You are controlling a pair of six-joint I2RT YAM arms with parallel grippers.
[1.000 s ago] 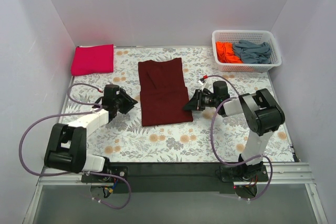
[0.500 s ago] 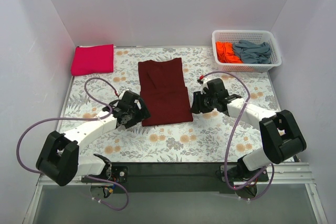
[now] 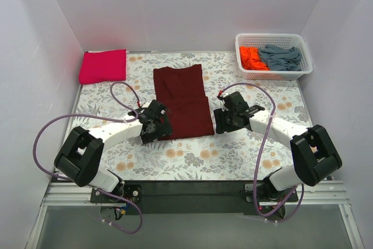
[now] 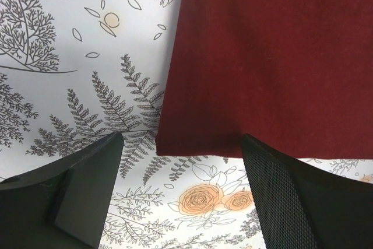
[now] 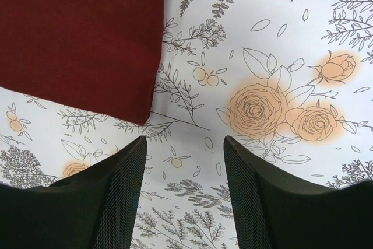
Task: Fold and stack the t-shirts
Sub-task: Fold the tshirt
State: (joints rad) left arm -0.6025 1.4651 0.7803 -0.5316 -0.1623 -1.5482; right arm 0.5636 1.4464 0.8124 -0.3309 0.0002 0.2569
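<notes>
Just beyond left gripper (image 4: 182,147) and right gripper (image 5: 183,143) lies maroon t-shirt (image 3: 182,100).

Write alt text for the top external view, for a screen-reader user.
A partly folded dark maroon t-shirt lies flat mid-table on a floral table cloth, with the left gripper and right gripper at its two near corners. A folded magenta-pink t-shirt sits far left; a white basket far right holds an orange t-shirt and a grey-blue t-shirt, crumpled.

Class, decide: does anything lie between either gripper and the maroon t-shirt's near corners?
Nothing visible does. The left gripper and right gripper hang open at the maroon t-shirt's near corners, with only bare floral table cloth around them.
</notes>
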